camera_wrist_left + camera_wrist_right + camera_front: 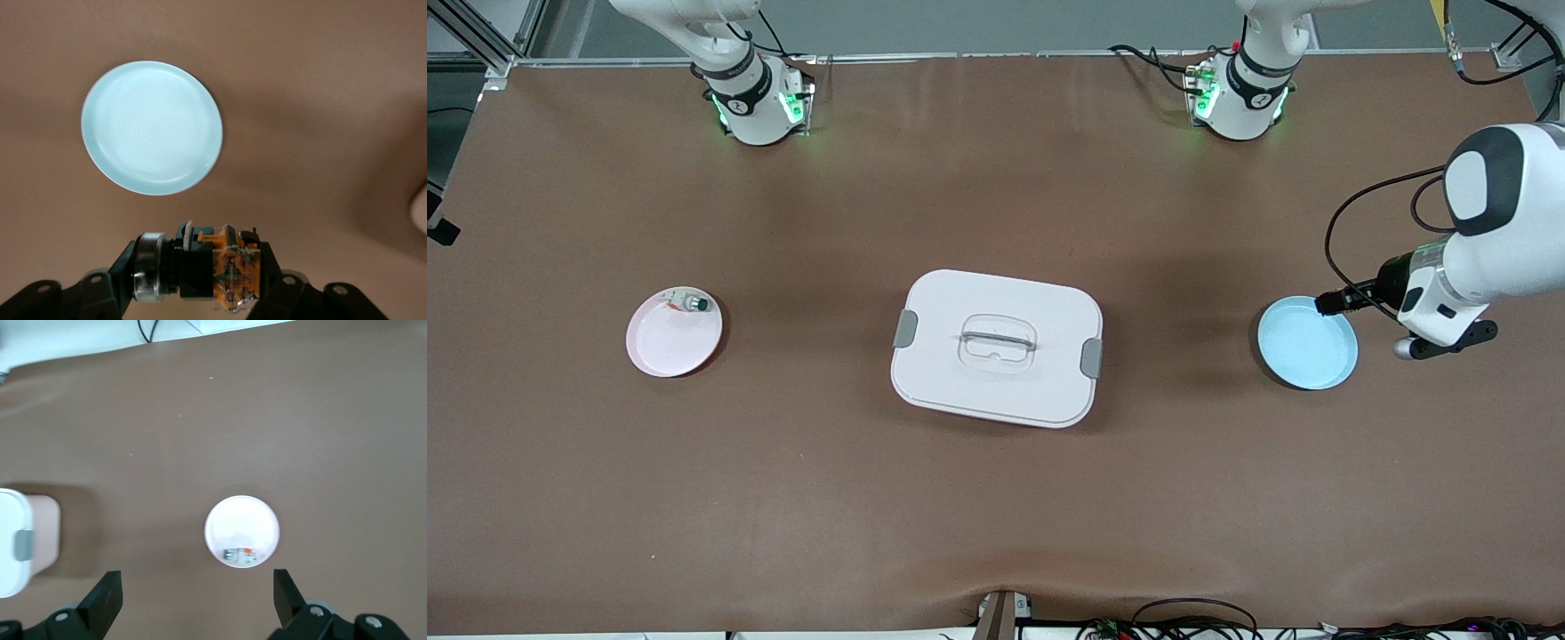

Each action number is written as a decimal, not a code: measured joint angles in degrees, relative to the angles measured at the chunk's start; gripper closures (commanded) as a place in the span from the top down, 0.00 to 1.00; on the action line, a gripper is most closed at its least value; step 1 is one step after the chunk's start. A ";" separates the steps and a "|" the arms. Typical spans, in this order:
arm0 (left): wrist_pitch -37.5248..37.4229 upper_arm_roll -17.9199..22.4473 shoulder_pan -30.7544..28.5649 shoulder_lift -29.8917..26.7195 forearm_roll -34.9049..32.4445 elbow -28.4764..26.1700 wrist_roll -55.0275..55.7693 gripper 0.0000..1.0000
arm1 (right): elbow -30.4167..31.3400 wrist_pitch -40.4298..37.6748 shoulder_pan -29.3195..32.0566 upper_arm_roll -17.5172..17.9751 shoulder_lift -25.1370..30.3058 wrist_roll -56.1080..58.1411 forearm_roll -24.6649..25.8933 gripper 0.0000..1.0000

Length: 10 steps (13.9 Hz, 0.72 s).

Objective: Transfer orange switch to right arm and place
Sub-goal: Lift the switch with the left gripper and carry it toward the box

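The left pincer [200, 283] grips the orange switch [230, 270] beside the blue plate [1307, 345]; the right pincer [197, 597], seemingly high over the pink plate [241, 531], is spread apart.

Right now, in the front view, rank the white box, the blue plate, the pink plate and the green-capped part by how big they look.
Largest to smallest:
1. white box
2. blue plate and pink plate, which look about alike, so no ranking between them
3. green-capped part, tiny, lying on the pink plate
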<state>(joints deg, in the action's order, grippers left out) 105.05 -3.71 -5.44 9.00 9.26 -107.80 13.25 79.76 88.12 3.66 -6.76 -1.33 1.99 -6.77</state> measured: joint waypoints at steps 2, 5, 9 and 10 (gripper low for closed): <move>-3.09 0.00 -0.07 -0.06 4.79 2.31 4.38 0.24 | 0.09 -0.48 2.04 -0.07 -0.01 0.05 -2.84 1.00; -5.63 -0.03 -0.03 -0.59 10.22 5.08 14.49 0.24 | 0.17 -2.14 2.26 0.39 -0.01 0.05 -3.74 1.00; -6.41 -1.71 0.12 -2.55 16.74 5.69 23.70 0.24 | 0.77 -3.29 1.47 1.21 -0.02 0.07 -9.02 1.00; -6.47 -2.48 0.14 -3.00 18.22 5.70 26.57 0.24 | 1.23 -3.29 0.95 1.26 -0.05 0.06 -10.83 1.00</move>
<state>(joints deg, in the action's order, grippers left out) 98.58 -6.19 -5.30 6.00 27.48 -102.10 39.82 80.99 84.82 4.61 -5.50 -1.38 2.04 -17.61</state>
